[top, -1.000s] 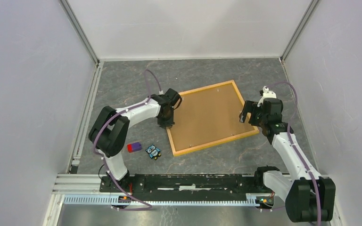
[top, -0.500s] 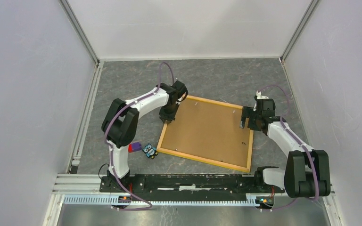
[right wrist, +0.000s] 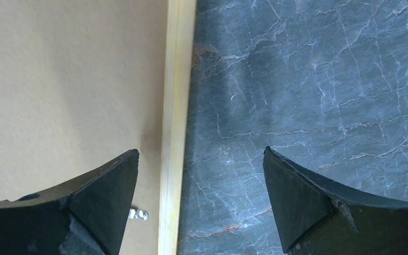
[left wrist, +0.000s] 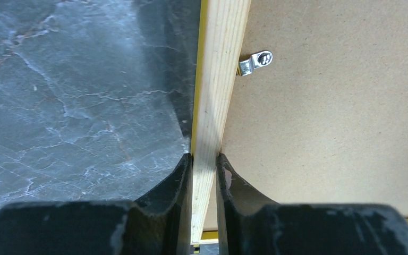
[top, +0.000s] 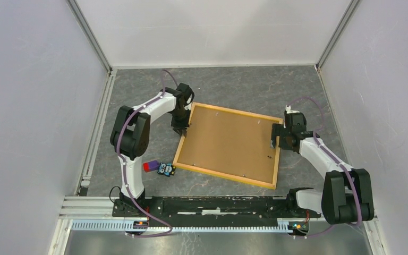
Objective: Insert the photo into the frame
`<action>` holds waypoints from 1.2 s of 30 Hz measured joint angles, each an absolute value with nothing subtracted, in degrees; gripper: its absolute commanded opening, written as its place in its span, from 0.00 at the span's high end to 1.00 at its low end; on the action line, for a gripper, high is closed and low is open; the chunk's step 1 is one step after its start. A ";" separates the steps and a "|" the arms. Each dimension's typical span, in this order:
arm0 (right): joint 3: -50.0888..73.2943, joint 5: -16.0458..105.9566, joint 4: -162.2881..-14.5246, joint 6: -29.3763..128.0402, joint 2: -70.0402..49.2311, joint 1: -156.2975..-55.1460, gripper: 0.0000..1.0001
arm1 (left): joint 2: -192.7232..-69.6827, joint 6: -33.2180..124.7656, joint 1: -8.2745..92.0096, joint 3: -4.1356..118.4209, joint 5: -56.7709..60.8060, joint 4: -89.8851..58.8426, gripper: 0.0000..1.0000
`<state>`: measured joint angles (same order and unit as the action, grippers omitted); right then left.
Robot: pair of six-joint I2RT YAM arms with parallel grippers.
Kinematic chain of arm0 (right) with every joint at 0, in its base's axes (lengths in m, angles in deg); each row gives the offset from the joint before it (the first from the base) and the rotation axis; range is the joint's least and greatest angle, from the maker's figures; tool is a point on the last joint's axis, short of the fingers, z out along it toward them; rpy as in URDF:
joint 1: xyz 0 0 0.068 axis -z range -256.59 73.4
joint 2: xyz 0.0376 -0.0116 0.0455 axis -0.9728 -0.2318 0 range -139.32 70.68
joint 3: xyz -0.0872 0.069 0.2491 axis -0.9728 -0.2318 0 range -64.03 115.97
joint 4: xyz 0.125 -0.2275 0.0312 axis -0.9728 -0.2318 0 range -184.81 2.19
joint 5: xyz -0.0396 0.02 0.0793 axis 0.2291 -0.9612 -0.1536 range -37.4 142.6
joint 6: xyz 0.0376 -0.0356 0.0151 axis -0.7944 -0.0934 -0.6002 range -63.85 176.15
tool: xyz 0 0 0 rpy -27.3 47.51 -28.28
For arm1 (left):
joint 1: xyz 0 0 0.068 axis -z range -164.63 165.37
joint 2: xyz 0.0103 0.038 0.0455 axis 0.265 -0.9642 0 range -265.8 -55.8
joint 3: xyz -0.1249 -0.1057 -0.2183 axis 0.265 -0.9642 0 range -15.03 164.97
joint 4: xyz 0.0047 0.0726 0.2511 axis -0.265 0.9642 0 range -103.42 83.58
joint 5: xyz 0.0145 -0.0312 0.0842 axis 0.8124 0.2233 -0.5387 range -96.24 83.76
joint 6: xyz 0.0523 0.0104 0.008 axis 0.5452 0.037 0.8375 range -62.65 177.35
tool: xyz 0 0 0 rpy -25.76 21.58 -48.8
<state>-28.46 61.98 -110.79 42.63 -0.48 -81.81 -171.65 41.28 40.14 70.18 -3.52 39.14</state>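
Observation:
The frame [top: 273, 169] lies back side up on the table, its yellow-orange wooden border around a brown hardboard backing panel [top: 228, 142]. My left gripper [top: 182, 129] is shut on the frame's left border [left wrist: 212, 101], one finger on each side of the wood. My right gripper [top: 274, 139] is open above the frame's right border [right wrist: 176, 106], which runs between the spread fingers, nearer the left one. The photo is not in view. Small metal tabs [left wrist: 255, 62] hold the backing panel.
A red and purple block [top: 150, 166] and a small blue owl figure [top: 165, 169] lie on the table by the frame's near left corner. White walls enclose the table at left, back and right. A rail runs along the near edge.
The frame has turned clockwise and slid left with my left gripper holding its left border. My right gripper has stayed open by the right border, moving slightly down.

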 measured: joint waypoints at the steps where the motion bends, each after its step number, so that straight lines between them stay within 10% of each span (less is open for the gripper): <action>1: -28.46 61.96 -111.06 42.78 -0.35 -81.90 0.09 | -171.65 41.23 39.55 70.12 -2.95 39.12 0.98; 36: -31.17 59.23 -117.72 40.49 4.74 -89.92 0.26 | -171.63 40.67 38.48 69.90 -1.51 39.14 0.98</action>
